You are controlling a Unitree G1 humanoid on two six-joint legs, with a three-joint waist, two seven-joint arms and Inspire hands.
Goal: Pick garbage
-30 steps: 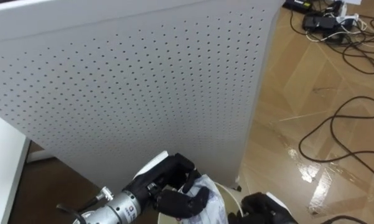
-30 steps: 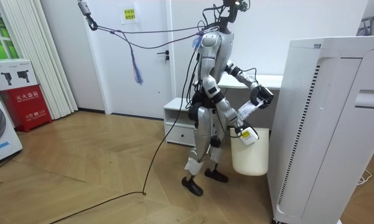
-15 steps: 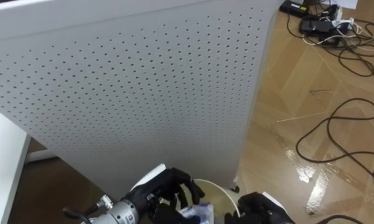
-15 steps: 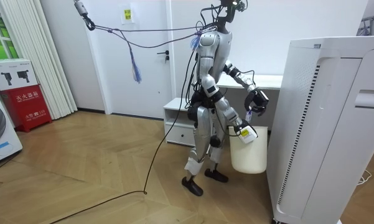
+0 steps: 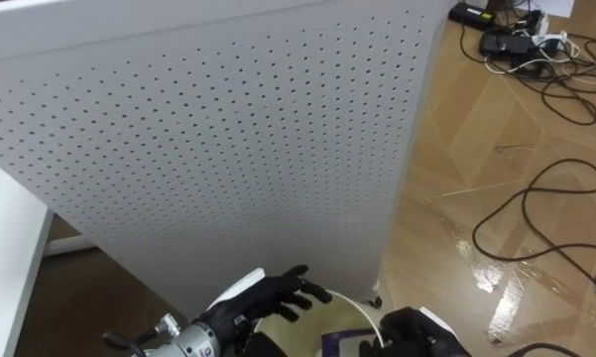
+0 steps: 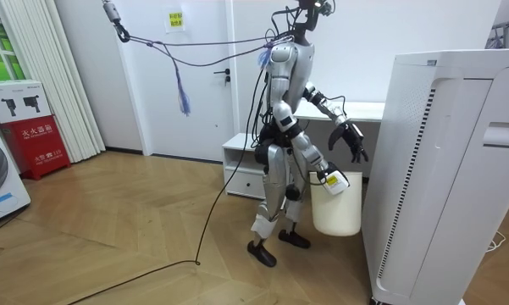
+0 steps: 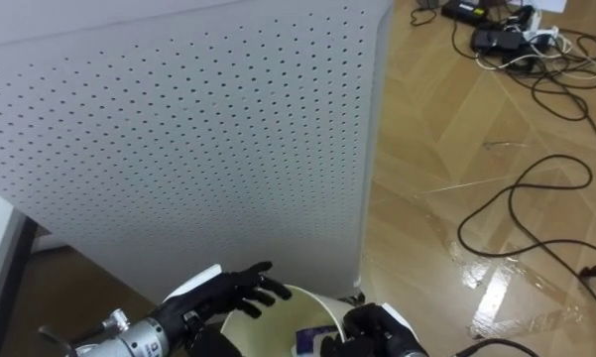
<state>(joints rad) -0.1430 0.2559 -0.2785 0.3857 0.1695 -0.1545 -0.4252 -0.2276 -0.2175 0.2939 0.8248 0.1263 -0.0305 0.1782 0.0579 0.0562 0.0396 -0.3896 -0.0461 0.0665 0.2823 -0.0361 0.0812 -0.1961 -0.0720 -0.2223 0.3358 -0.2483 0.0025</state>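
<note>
My left hand [image 5: 278, 292] hovers open, fingers spread, over the near rim of a white bucket [image 5: 360, 307] at the bottom of the eye views. It holds nothing. A crumpled white and purple wrapper [image 5: 337, 342] lies inside the bucket [image 7: 278, 297], seen also as the wrapper [image 7: 310, 340]. My right hand [image 5: 417, 331] is a dark shape at the bucket's right rim, curled on it. In the room view I stand beside a tall white appliance, the bucket [image 6: 337, 212] hanging from my right hand [image 6: 327, 178], the left hand [image 6: 353, 140] spread above it.
The tall white perforated appliance [image 5: 228, 149] stands close in front and left; it is the big unit [image 6: 440, 169] in the room view. Black cables [image 5: 536, 198] loop over the wood floor to the right. A white desk edge [image 5: 5, 268] is at the left.
My left hand has opened and let go of the crumpled wrapper, which dropped into the bucket. The hand has spread its fingers and sunk a little.
</note>
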